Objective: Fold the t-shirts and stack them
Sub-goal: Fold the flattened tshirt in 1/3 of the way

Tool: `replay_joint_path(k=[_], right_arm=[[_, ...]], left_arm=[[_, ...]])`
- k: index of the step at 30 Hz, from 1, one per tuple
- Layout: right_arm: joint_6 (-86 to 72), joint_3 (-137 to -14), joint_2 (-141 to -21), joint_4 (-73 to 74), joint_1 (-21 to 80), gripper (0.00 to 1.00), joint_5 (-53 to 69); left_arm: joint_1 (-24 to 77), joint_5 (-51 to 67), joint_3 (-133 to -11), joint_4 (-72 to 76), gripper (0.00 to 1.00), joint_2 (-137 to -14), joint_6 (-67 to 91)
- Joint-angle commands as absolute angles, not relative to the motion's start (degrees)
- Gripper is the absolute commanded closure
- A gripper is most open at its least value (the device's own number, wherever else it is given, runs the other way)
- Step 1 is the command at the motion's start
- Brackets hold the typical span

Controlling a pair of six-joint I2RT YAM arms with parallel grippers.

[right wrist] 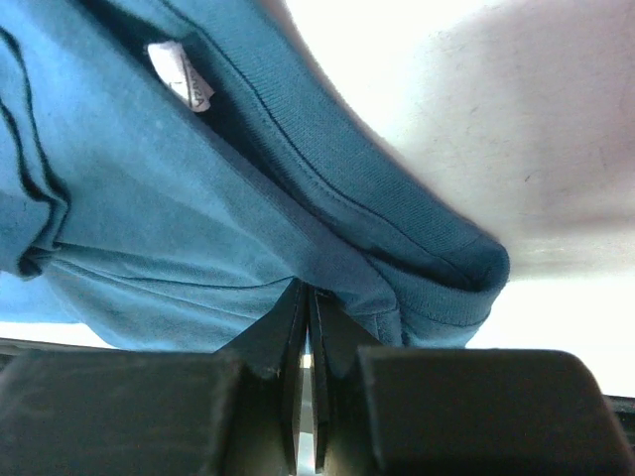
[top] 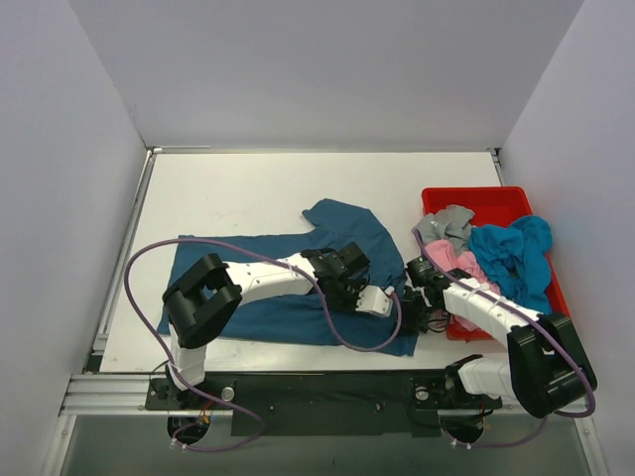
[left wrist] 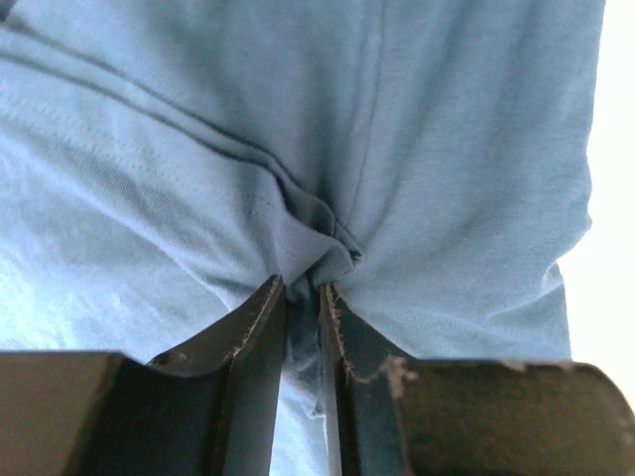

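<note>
A dark teal-blue t-shirt (top: 260, 319) lies spread across the near middle of the table. My left gripper (top: 385, 301) is shut on a bunched fold of it; the left wrist view shows the cloth (left wrist: 397, 149) pinched between the fingers (left wrist: 303, 290). My right gripper (top: 419, 315) is shut on the same shirt's near right edge, beside the ribbed collar (right wrist: 437, 248), with the jaws nearly touching (right wrist: 308, 294). A white label (right wrist: 184, 87) shows inside the neck. Grey (top: 446, 226), pink (top: 468, 270) and turquoise-blue (top: 512, 254) t-shirts lie crumpled in the tray.
The red plastic tray (top: 476, 195) stands at the right side of the table, close to my right arm. White walls enclose the table on the left, back and right. A purple cable loops from the left arm over the shirt; another runs along the right arm.
</note>
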State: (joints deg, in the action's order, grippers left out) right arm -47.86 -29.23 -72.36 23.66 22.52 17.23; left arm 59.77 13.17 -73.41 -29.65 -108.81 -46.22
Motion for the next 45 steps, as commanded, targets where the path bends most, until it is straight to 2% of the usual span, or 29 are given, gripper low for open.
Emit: replay_joint_path(k=[1, 4, 11, 13, 14, 16, 25, 29, 33, 42, 45], right_arm=[[-48.4, -25.1, -74.4, 25.0, 22.2, 1.00, 10.0], [-48.2, -25.4, -74.2, 25.4, 22.2, 1.00, 9.8], [-47.5, -25.3, -74.3, 25.8, 22.1, 1.00, 9.8], [-47.5, -25.3, -74.4, 25.9, 22.1, 1.00, 9.8], [-47.5, -25.3, -74.4, 25.9, 22.1, 1.00, 9.8], [-47.5, -25.3, -74.2, 26.1, 22.1, 1.00, 9.7], [-47.3, -25.5, -75.1, 26.8, 22.1, 1.00, 9.2], [-47.1, -25.7, -75.1, 27.2, 22.1, 1.00, 9.3], [-47.3, -25.7, -74.9, 27.4, 22.1, 1.00, 9.4], [-46.9, -26.4, -73.7, 29.0, 22.1, 1.00, 9.3], [-46.1, -27.9, -72.2, 31.4, 22.1, 1.00, 8.7]], left_arm=[[57.0, 19.0, -77.3, -31.2, 0.68, -107.7, -41.7], [56.8, 19.6, -76.6, -31.4, 0.57, -107.7, -41.5], [56.7, 19.6, -77.7, -27.9, 0.54, -107.9, -35.5], [56.6, 19.7, -78.1, -27.7, 0.62, -107.8, -34.1], [56.5, 19.8, -78.5, -28.0, 0.80, -107.8, -33.6], [56.5, 20.0, -79.0, -29.3, 0.94, -107.8, -32.7], [49.3, 23.6, -77.2, -25.3, 0.96, -107.4, -22.0], [46.6, 21.6, -75.0, -20.8, 0.95, -108.3, -14.7], [44.8, 21.0, -73.7, -18.6, 0.86, -108.7, -10.7], [42.0, 12.8, -73.6, -23.2, 0.63, -108.0, -6.0], [42.1, 13.3, -75.0, -25.2, 0.58, -107.3, -6.4]])
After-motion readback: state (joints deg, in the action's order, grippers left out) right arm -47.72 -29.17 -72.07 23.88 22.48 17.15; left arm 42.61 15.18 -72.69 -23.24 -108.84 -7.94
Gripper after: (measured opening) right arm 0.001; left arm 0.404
